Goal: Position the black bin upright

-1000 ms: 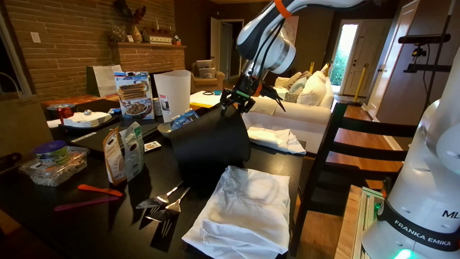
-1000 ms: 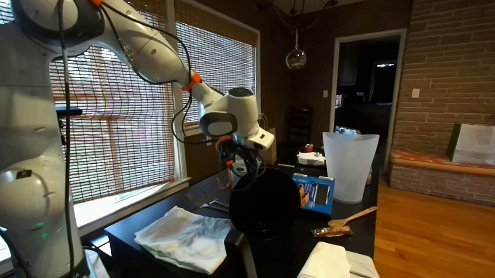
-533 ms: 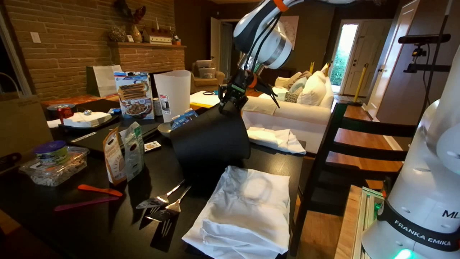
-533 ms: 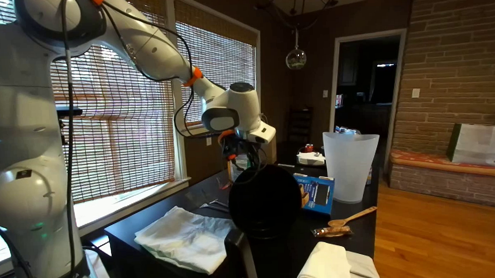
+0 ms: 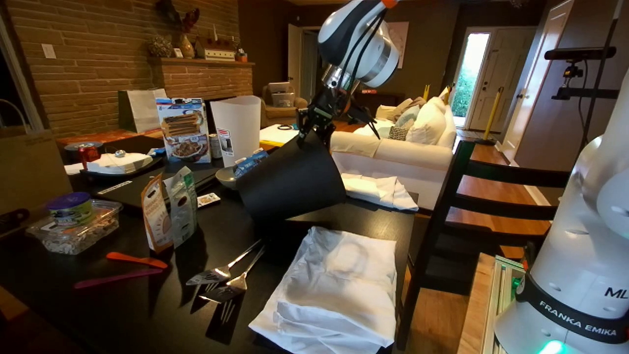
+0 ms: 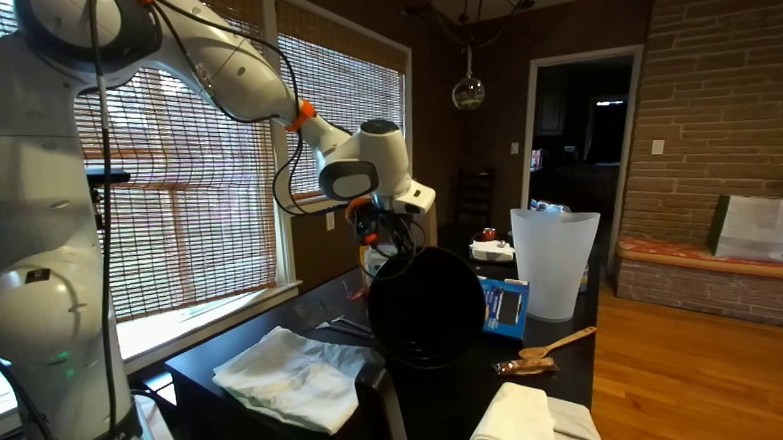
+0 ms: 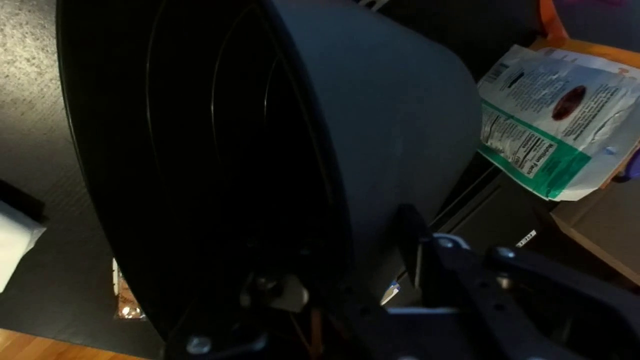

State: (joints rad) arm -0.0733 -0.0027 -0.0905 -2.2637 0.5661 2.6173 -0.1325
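The black bin (image 5: 297, 179) leans far over on its side above the dark table, its mouth facing the camera in an exterior view (image 6: 427, 310). At the upper rim my gripper (image 5: 312, 133) is shut on the bin's wall. In the wrist view the bin's outer side (image 7: 390, 110) runs past one finger (image 7: 411, 225), while the other finger is lost in the darkness inside the mouth. Black on black, it is hard to tell whether the bin's lower edge still touches the table.
A white cloth (image 5: 339, 295) and metal serving utensils (image 5: 233, 280) lie in front of the bin. Behind it stand a translucent white container (image 6: 556, 266) and a blue box (image 6: 504, 307). Pouches (image 5: 181, 211) stand nearby; a chair (image 5: 511, 172) is at the table's edge.
The fingers have shut on the bin's rim and the gripper has risen. The bin has come up with it, its rim higher and its body tilting a little less.
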